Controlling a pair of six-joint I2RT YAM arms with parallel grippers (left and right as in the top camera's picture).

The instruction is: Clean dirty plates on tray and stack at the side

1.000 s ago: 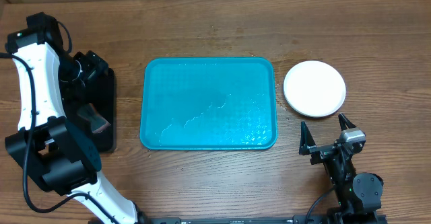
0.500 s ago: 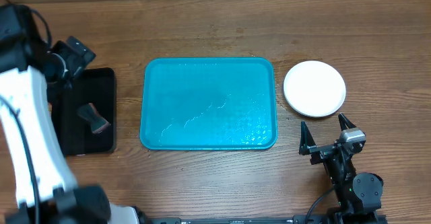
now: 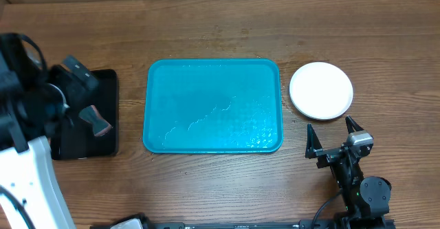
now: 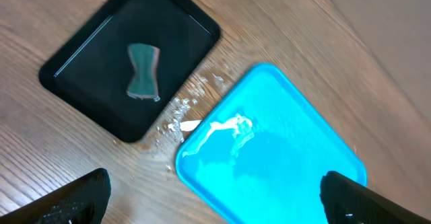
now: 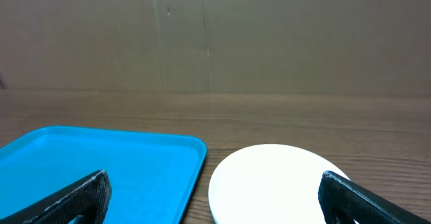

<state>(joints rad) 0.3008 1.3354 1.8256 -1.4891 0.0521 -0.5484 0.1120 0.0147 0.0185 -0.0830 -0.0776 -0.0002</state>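
Note:
The turquoise tray (image 3: 213, 106) lies in the middle of the table with no plates on it, only pale wet streaks. It also shows in the left wrist view (image 4: 276, 160) and the right wrist view (image 5: 101, 163). A white plate (image 3: 321, 90) sits on the table just right of the tray and looks clean; it also shows in the right wrist view (image 5: 269, 183). The yellow-green and pale blue plates are not in view. My left gripper (image 3: 77, 75) is open and empty, raised above the table's left side (image 4: 215, 207). My right gripper (image 3: 333, 133) is open and empty, just in front of the white plate (image 5: 212, 200).
A narrow black tray (image 3: 103, 84) lies at the far left with a small grey bow-tie-shaped wiper (image 3: 95, 120) in it; both show in the left wrist view (image 4: 74, 76), (image 4: 143, 72). White specks (image 4: 185, 109) lie on the wood between the two trays.
My left arm has lifted away from the black tray and swung left and up, closer to the overhead camera. The wiper stays in the black tray. The right arm has not moved.

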